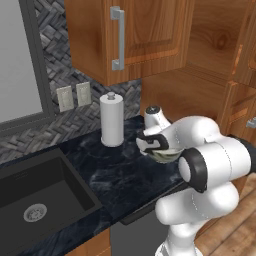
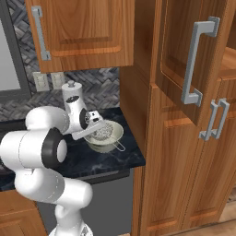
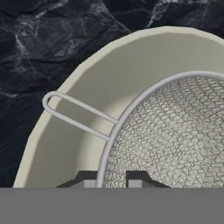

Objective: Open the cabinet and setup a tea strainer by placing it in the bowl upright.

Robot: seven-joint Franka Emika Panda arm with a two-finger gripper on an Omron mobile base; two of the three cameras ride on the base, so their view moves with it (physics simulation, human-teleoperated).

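The pale cream bowl (image 2: 115,136) (image 3: 87,87) stands on the dark counter near its right end. Inside it sits the silver mesh tea strainer (image 2: 103,131) (image 3: 175,131), basket opening facing up. Its thin wire handle (image 3: 74,114) reaches out over the bowl's rim. My gripper (image 2: 97,125) (image 3: 112,180) (image 1: 152,145) hangs just over the bowl, open around the strainer's metal rim. The cabinet door (image 2: 179,46) with the long grey bar handle (image 2: 196,64) stands swung open on the right.
A paper-towel roll (image 1: 111,120) stands upright behind the bowl. A dark sink (image 1: 35,195) lies at the counter's left. An upper cabinet (image 1: 145,30) hangs above the counter. Shorter doors with short handles (image 2: 214,120) are on the lower right.
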